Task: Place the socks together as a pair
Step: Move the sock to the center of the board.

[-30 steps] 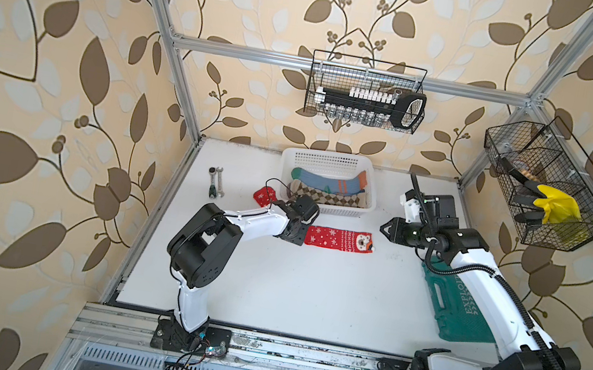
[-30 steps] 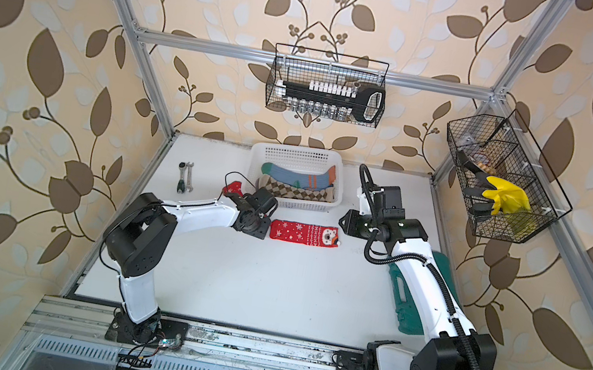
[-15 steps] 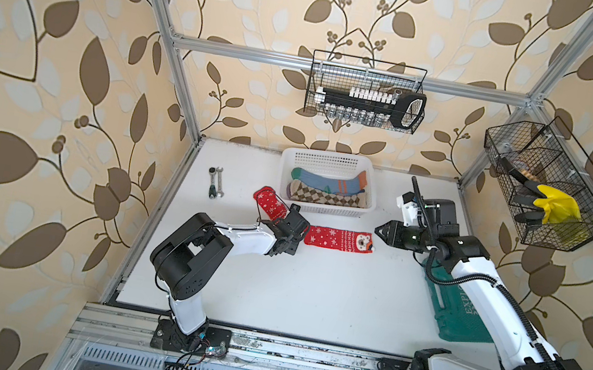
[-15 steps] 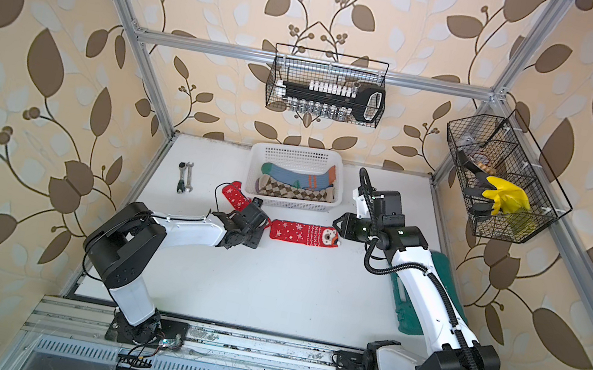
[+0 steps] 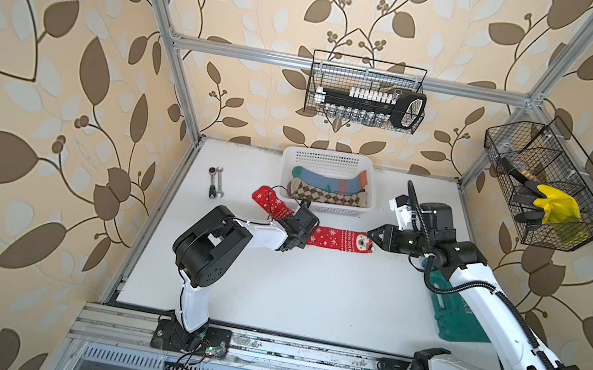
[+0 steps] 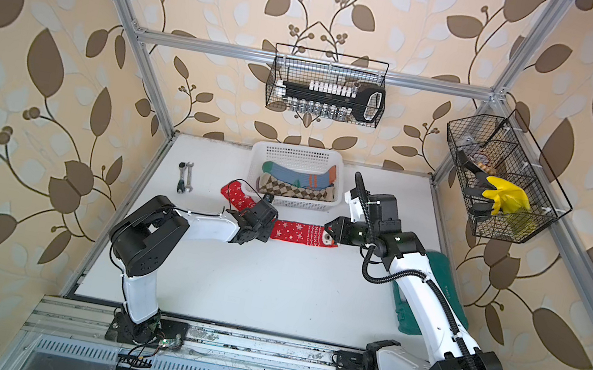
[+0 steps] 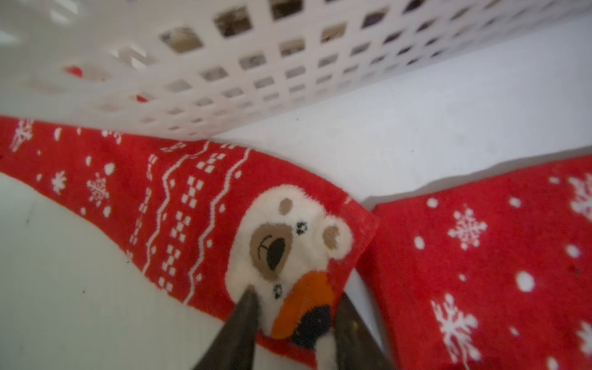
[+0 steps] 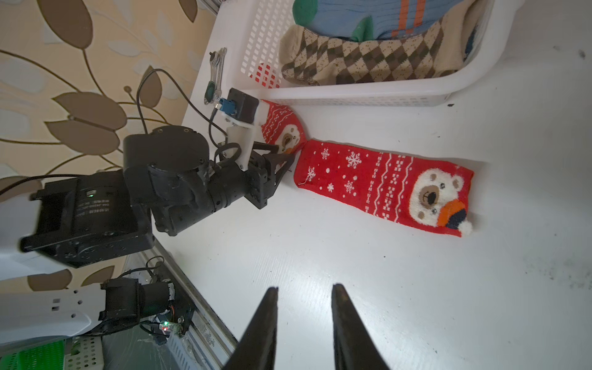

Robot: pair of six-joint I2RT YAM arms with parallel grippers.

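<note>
my left gripper [image 7: 298, 294] straddles the bear-face cuff [image 7: 278, 243] of the angled christmas sock [image 5: 270, 200], grip unclear; the flat mate [image 5: 339, 238] runs lengthwise from those fingers toward my right gripper [image 8: 304, 286], parted and empty.

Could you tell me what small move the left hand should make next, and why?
Probably pinch the left hand shut on the bear end of the angled red sock and drag it over onto the flat red sock. Its fingers straddle that end, and the two socks lie end to end at an angle, not together as a pair.
</note>
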